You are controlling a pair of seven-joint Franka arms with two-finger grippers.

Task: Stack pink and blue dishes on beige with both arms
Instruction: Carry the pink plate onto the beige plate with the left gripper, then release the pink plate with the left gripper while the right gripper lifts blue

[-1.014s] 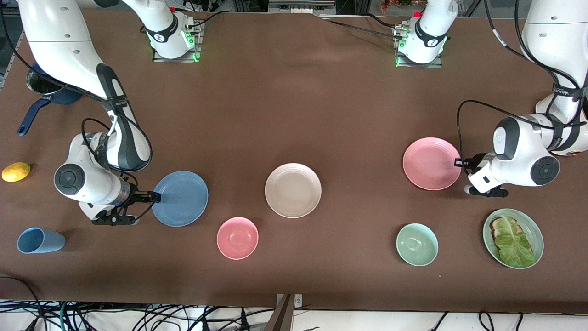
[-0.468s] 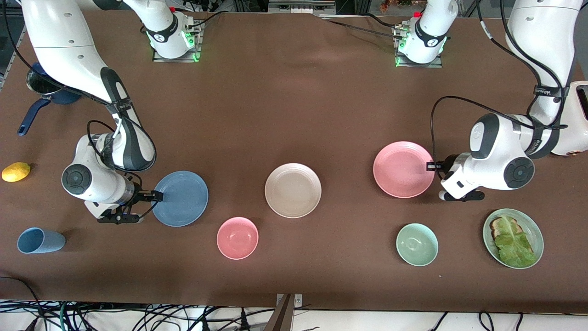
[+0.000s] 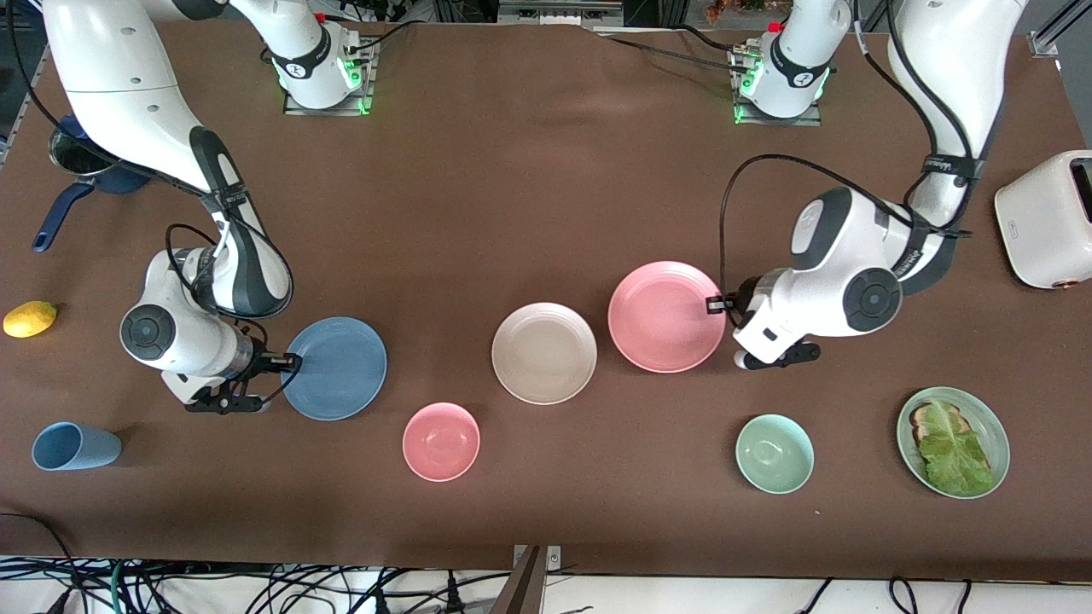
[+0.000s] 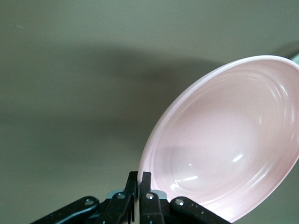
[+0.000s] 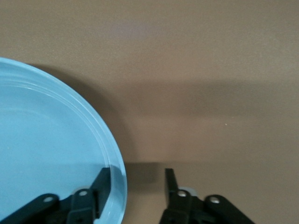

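Treat all three plates as thin, rigid and light, with smooth, probably slippery surfaces. The ringed rim is the only practical place to take hold, and a plate gripped at one edge will tend to tilt, so move it slowly and keep it level.

**Right end effector** (image 3: 286, 364). It sits low at the rim of the blue plate (image 3: 334, 368), on the edge facing the right arm's end of the tabletop (image 3: 546, 196). In the right wrist view the fingers (image 5: 103, 186) stand apart and straddle the rim: one over the plate's inner surface, the other outside the edge. They are not clamped yet. The plate lies flat on the tabletop, directly ahead of the fingers. Judge this grasp as incomplete.

**Left end effector** (image 3: 721, 304). It is clamped on the rim of the pink plate (image 3: 666, 316). In the left wrist view the fingers (image 4: 145, 186) are pressed together on the thin edge, and the plate extends away from them, tilted. In the front view the plate appears carried well above the tabletop.

**Beige plate** (image 3: 544, 352). It lies flat between the two end effectors. The pink plate's free edge is just beside it, not yet over it. The blue plate is well apart from it.

Expect the pink plate to need further travel over the beige plate before release.
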